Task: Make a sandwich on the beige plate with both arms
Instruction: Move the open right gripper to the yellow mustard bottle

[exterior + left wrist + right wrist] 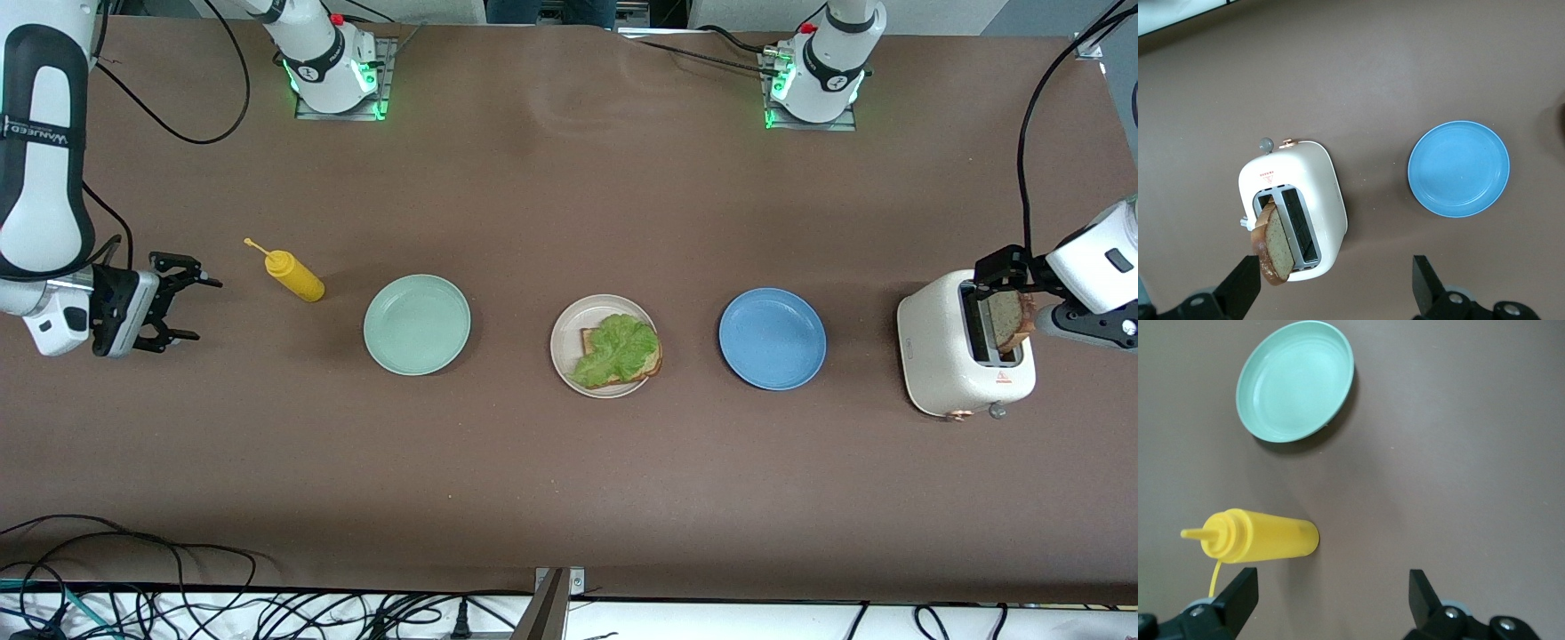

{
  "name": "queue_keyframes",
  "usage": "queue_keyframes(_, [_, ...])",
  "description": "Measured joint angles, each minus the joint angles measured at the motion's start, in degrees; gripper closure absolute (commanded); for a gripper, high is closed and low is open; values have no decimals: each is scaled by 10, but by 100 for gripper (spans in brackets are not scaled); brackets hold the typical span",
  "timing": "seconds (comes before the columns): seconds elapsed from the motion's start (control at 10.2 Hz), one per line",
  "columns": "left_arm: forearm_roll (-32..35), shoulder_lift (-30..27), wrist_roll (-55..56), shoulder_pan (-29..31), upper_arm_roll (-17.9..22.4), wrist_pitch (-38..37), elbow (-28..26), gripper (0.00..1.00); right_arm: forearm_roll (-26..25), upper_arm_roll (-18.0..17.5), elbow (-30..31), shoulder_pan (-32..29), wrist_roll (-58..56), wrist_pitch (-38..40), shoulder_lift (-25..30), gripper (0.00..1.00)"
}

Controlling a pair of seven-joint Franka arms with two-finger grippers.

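Left hand (1009, 302) hangs over the toaster (965, 356), fingers apart around the upright bread slice (1011, 320); beige plate (569, 356) with lettuce-topped bread (618, 351) lies mid-desk; right hand (182, 307) waits open beside the mustard bottle (298, 277)

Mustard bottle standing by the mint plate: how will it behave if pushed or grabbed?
The mustard bottle stands upright, so a nudge would probably tip it over. Its smooth plastic may slip in a pincer. Likely squeezable; a hard pinch could dent it.
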State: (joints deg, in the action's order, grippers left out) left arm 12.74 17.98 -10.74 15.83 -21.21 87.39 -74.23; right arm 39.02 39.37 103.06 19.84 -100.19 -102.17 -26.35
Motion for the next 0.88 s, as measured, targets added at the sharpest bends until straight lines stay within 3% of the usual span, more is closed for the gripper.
queue_keyframes(0.29, [0, 0, 1, 0, 0, 0, 0, 0, 72, -1, 29, -24, -123, 20, -19, 0])
queue_keyframes(0.59, [0, 0, 1, 0, -1, 0, 0, 0, 159, -2, 33, -50, -240, 65, -73, 0])
queue_keyframes(0.88, [0, 0, 1, 0, -1, 0, 0, 0, 188, -4, 33, -62, -296, 85, -102, 0])
